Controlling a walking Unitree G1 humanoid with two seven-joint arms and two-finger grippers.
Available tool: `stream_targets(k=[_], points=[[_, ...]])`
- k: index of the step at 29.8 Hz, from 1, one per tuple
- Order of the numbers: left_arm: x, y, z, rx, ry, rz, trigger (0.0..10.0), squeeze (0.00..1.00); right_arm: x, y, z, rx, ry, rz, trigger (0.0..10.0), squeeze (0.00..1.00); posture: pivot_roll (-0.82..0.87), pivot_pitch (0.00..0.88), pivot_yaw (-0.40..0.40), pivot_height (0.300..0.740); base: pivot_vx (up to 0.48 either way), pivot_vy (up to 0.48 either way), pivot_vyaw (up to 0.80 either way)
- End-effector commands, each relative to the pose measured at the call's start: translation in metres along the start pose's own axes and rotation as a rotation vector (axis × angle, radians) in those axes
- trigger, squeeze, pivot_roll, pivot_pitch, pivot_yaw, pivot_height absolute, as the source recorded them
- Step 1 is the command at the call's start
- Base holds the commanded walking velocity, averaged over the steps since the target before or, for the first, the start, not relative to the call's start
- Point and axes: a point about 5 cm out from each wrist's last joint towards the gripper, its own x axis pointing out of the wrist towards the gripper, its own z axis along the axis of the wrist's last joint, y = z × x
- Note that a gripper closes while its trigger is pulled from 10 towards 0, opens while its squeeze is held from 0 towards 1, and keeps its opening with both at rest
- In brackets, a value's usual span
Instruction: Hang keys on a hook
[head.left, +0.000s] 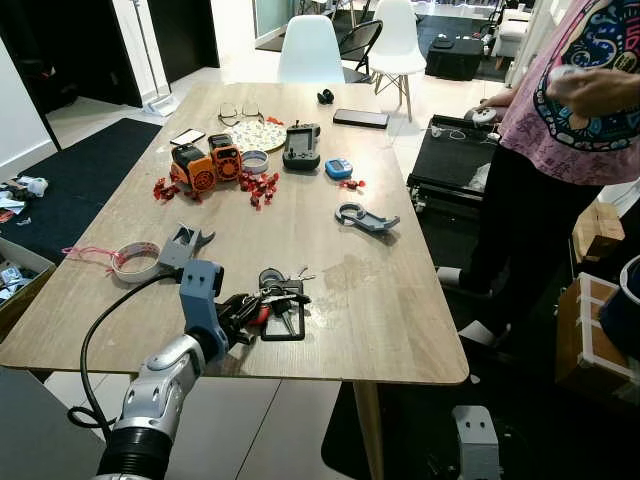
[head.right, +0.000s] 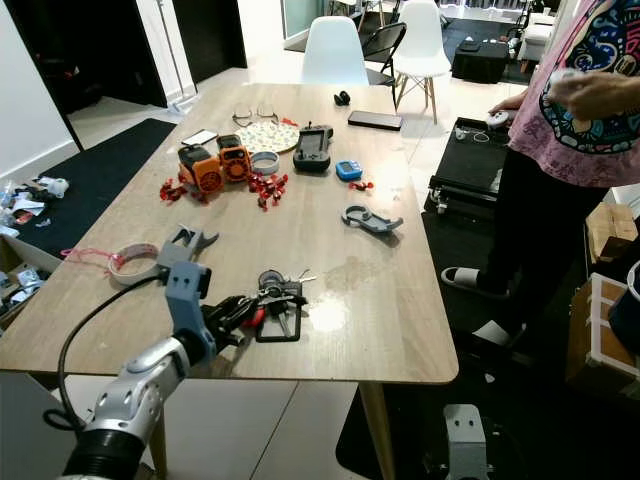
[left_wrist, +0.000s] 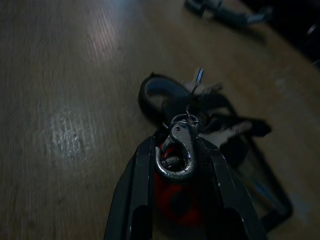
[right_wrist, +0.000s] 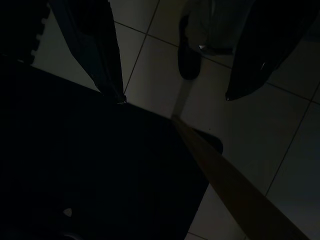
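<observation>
The bunch of keys (head.left: 283, 298) lies on the wooden table (head.left: 380, 300) near its front edge, with a black ring, a black rectangular loop and a silver snap clasp (left_wrist: 176, 150). My left gripper (head.left: 252, 312) reaches in from the front left. It is shut on the keys at the clasp and a red fob (left_wrist: 175, 200), and the bunch still rests on the wood. A grey hooked piece (head.left: 366, 217) lies further back toward the right. My right gripper (right_wrist: 174, 98) hangs below the table over the tiled floor, its fingers apart with nothing between them.
A person (head.left: 575, 120) stands at the table's right side. A tape roll (head.left: 134, 261) and a grey clamp-like part (head.left: 186, 243) sit just left of my left arm. Orange toys (head.left: 205, 164), red bits, a controller (head.left: 301, 147), glasses and a phone crowd the far half.
</observation>
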Motion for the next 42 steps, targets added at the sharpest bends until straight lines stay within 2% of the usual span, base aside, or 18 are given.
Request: stream_targets(k=[1, 2, 3, 4, 5, 7, 8, 9, 11, 22, 23, 24, 26, 27, 28, 34, 37, 42], points=[[0.000, -0.007, 0.025, -0.005, -0.091, -0.081, 1.3, 0.00, 0.000, 0.000, -0.001, 0.006, 0.009, -0.003, 10.0, 0.00, 0.02, 0.054, 0.002, 0.740, 0.000, 0.000, 0.00], [0.000, -0.007, 0.025, -0.005, -0.091, -0.081, 1.3, 0.00, 0.000, 0.000, -0.001, 0.006, 0.009, -0.003, 10.0, 0.00, 0.02, 0.054, 0.002, 0.740, 0.000, 0.000, 0.00], [0.000, -0.012, 0.037, -0.003, -0.129, -0.132, 4.5, 0.00, 0.000, -0.001, -0.001, 0.005, 0.009, -0.003, 10.0, 0.00, 0.02, 0.054, 0.000, 0.740, 0.000, 0.000, 0.00], [0.000, -0.012, 0.037, -0.003, -0.129, -0.132, 4.5, 0.00, 0.000, -0.001, -0.001, 0.005, 0.009, -0.003, 10.0, 0.00, 0.02, 0.054, 0.000, 0.740, 0.000, 0.000, 0.00], [-0.001, -0.021, 0.053, 0.026, -0.163, -0.205, 9.7, 0.00, 0.000, -0.001, -0.001, 0.004, 0.009, -0.003, 10.0, 0.00, 0.02, 0.054, -0.001, 0.740, 0.000, 0.000, 0.00], [-0.001, -0.021, 0.053, 0.026, -0.163, -0.205, 9.7, 0.00, 0.000, -0.001, -0.001, 0.004, 0.009, -0.003, 10.0, 0.00, 0.02, 0.054, -0.001, 0.740, 0.000, 0.000, 0.00], [-0.002, -0.031, 0.072, 0.079, -0.193, -0.285, 10.0, 0.00, 0.000, -0.001, -0.001, 0.002, 0.009, -0.002, 10.0, 0.00, 0.02, 0.054, -0.002, 0.740, 0.000, 0.000, 0.00], [-0.002, -0.031, 0.072, 0.079, -0.193, -0.285, 10.0, 0.00, 0.000, -0.001, -0.001, 0.002, 0.009, -0.002, 10.0, 0.00, 0.02, 0.054, -0.002, 0.740, 0.000, 0.000, 0.00], [-0.002, -0.050, 0.103, 0.156, -0.250, -0.393, 10.0, 0.00, 0.000, 0.000, 0.000, 0.002, 0.009, -0.001, 10.0, 0.00, 0.03, 0.053, 0.004, 0.740, 0.000, 0.000, 0.00], [-0.002, -0.058, 0.114, 0.168, -0.281, -0.426, 10.0, 0.00, 0.000, 0.001, -0.002, 0.008, 0.010, 0.000, 10.0, 0.00, 0.02, 0.051, 0.008, 0.740, 0.000, 0.000, 0.00], [-0.005, -0.058, 0.112, 0.162, -0.278, -0.443, 10.0, 0.00, 0.000, 0.002, -0.002, 0.009, 0.011, 0.000, 10.0, 0.00, 0.02, 0.047, 0.007, 0.740, 0.000, 0.000, 0.00], [-0.014, -0.057, 0.103, 0.139, -0.253, -0.517, 10.0, 0.00, -0.001, 0.001, -0.003, 0.007, 0.014, 0.000, 10.0, 0.00, 0.03, 0.044, 0.004, 0.740, 0.000, 0.000, 0.00], [-0.017, -0.057, 0.101, 0.132, -0.239, -0.544, 10.0, 0.00, -0.001, 0.001, -0.004, 0.006, 0.015, 0.000, 10.0, 0.00, 0.03, 0.043, 0.004, 0.740, 0.000, 0.000, 0.00], [-0.021, -0.057, 0.097, 0.125, -0.225, -0.567, 7.2, 0.00, -0.001, 0.001, -0.004, 0.005, 0.015, 0.000, 10.0, 0.00, 0.03, 0.043, 0.004, 0.740, 0.000, 0.000, 0.00], [-0.024, -0.056, 0.094, 0.112, -0.207, -0.593, 0.0, 0.00, -0.001, 0.000, -0.003, 0.004, 0.014, 0.000, 10.0, 0.00, 0.03, 0.039, 0.004, 0.740, 0.000, 0.000, 0.00], [-0.040, -0.051, 0.079, 0.063, -0.122, -0.687, 0.0, 0.00, -0.001, 0.000, -0.003, 0.000, 0.013, 0.002, 10.0, 0.00, 0.03, 0.031, 0.001, 0.740, 0.000, 0.000, 0.00], [-0.054, -0.044, 0.061, 0.077, 0.013, -0.736, 0.0, 0.00, -0.001, 0.001, -0.003, -0.002, 0.014, 0.004, 10.0, 0.00, 0.03, 0.027, -0.001, 0.740, 0.000, 0.000, 0.00], [-0.054, -0.044, 0.061, 0.077, 0.013, -0.736, 0.0, 0.00, -0.001, 0.001, -0.003, -0.002, 0.014, 0.004, 10.0, 0.00, 0.03, 0.027, -0.001, 0.740, 0.000, 0.000, 0.00]])
